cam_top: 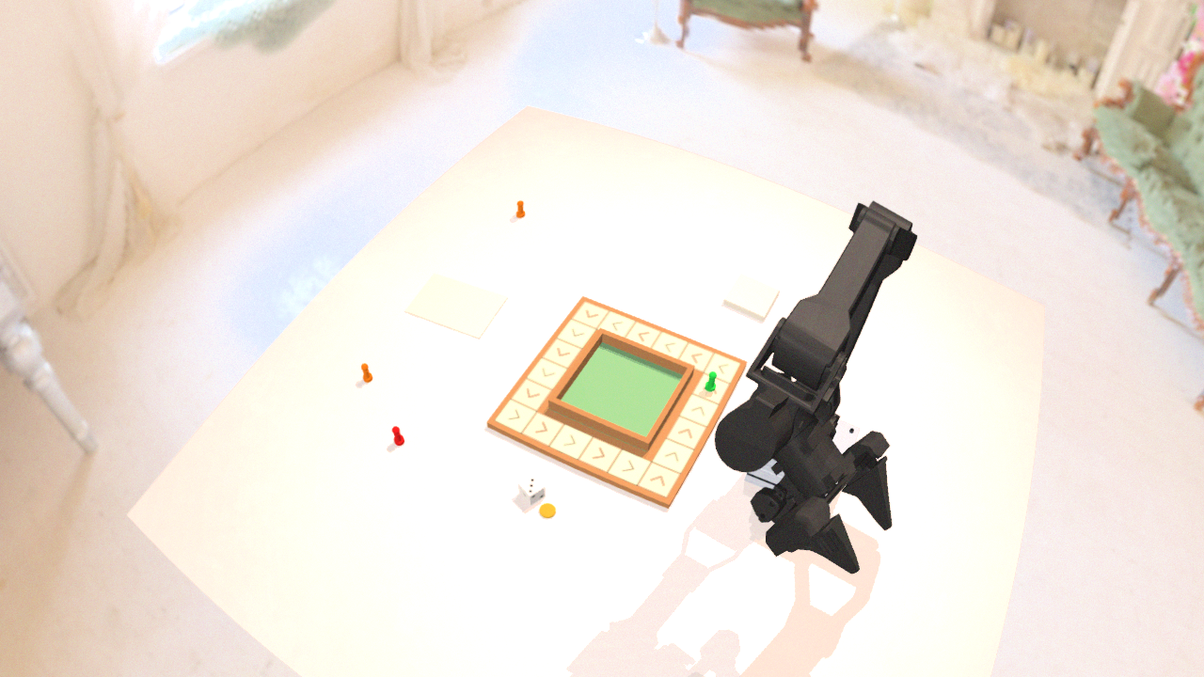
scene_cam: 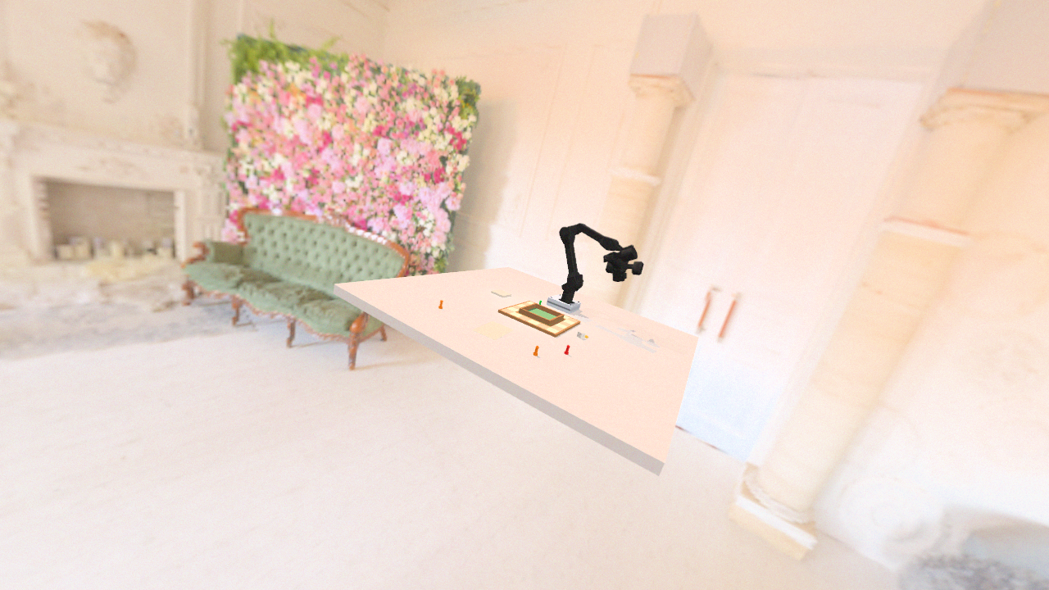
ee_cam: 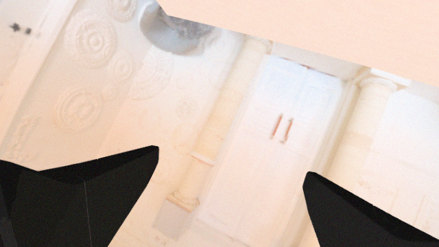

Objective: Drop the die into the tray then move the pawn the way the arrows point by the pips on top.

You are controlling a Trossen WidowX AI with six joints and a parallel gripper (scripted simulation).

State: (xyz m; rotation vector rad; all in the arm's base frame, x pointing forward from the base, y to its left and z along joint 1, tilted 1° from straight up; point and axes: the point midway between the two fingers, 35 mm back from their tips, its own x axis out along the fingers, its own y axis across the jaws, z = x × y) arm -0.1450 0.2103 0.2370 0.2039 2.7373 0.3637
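Observation:
A white die (cam_top: 530, 491) lies on the table in front of the board, outside the tray, with three pips on its upper face. The board (cam_top: 580, 459) (scene_cam: 560, 333) has a ring of arrowed squares around a green-floored dice tray (cam_top: 625, 388) (scene_cam: 542, 315). A green pawn (cam_top: 711, 382) stands upright on a square of the board's right side, one square from the upper right corner. My gripper (cam_top: 874, 550) (ee_cam: 231, 167) is open and empty, high above the table and well to the right of the die and board.
A yellow disc (cam_top: 546, 510) lies close beside the die. A red pawn (cam_top: 398, 435) (scene_cam: 566, 350) and orange pawns (cam_top: 366, 372) (cam_top: 520, 209) (scene_cam: 440, 304) stand left of and behind the board. A flat cream sheet (cam_top: 457, 306) and a pale block (cam_top: 752, 298) lie behind the board.

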